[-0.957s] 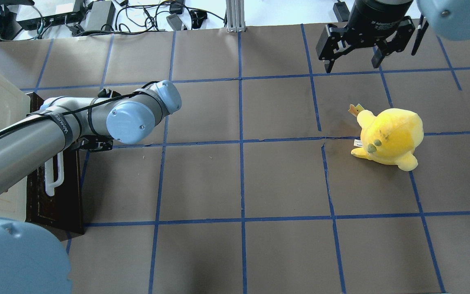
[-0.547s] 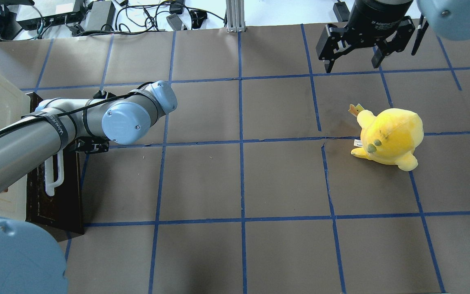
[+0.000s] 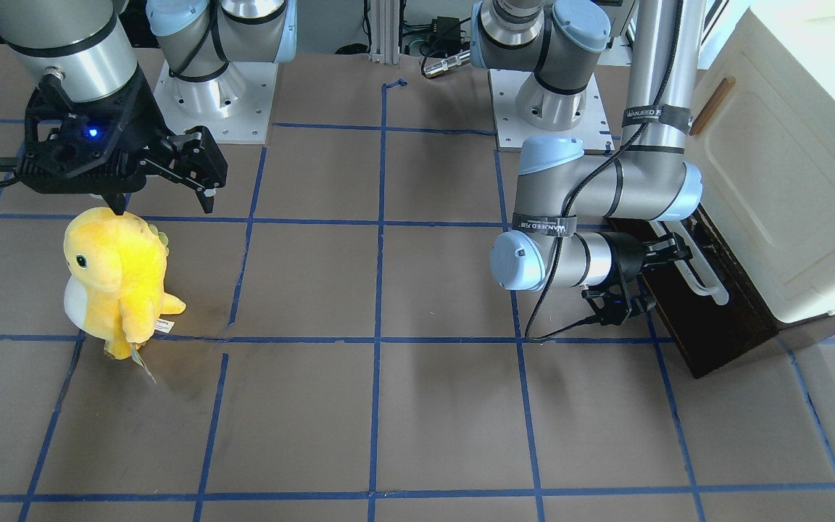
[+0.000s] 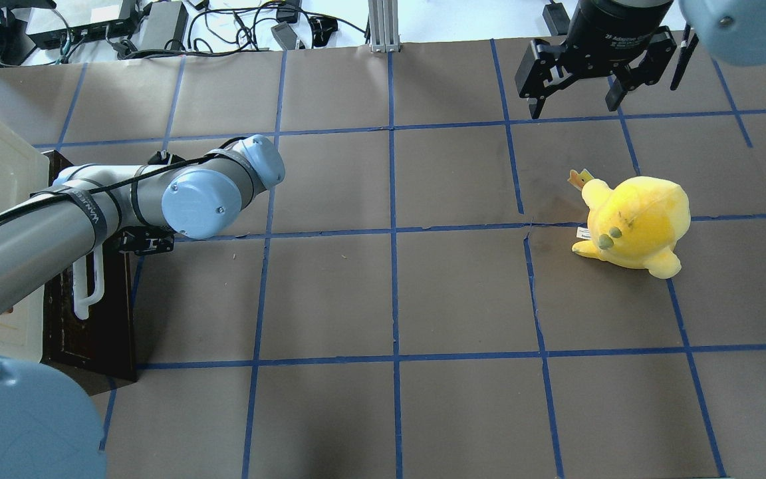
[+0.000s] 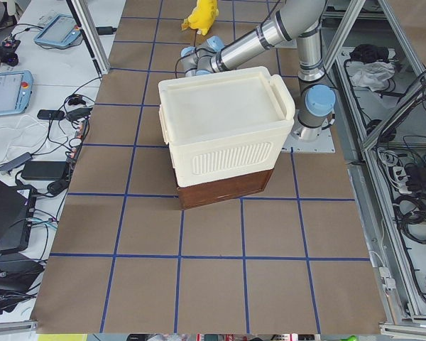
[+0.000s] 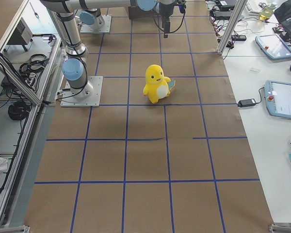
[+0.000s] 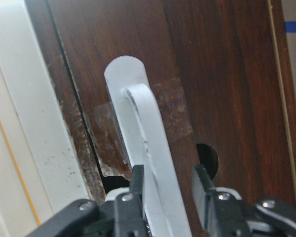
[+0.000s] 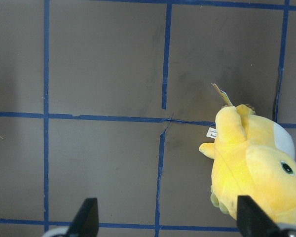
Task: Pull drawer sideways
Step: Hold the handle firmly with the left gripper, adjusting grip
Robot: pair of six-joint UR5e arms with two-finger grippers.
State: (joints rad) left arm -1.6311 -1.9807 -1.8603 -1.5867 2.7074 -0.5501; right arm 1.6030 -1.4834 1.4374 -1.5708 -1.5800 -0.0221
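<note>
The drawer (image 4: pixel 105 322) sits at the bottom of a big cream cabinet (image 3: pixel 787 188), at the end of the table (image 4: pixel 330 293) on the robot's left side. Its front is dark brown wood with streaky grain, and it looks long and low. A long white handle (image 7: pixel 153 148) runs along the front. The handle is a smooth bar that bends down at its end onto a flat white tab with a round top. Up close, the wood next to that tab is scratched and pale, and there is 1 small dark round hole in the wood on the other side of the bar. A thin dark gap shows between the brown front and the brown wood strip beside it. The inside of the drawer does not show. The left gripper (image 7: pixel 168 174) is right at the handle, reaching in from the side. Its jaws are spread with the white bar between them. 1 of its 2 black fingers (image 7: pixel 202 192) looks a tiny bit off the bar, and the other one looks like it touches the bar. The right gripper (image 4: pixel 574 110) is far away on the other side of the table, up in the air, and its jaws are spread wide with nothing in them. A yellow plush toy (image 4: pixel 636 223) with a white tummy stands on the brown table near it. Blue tape lines (image 4: pixel 393 229) make squares all over the table.
</note>
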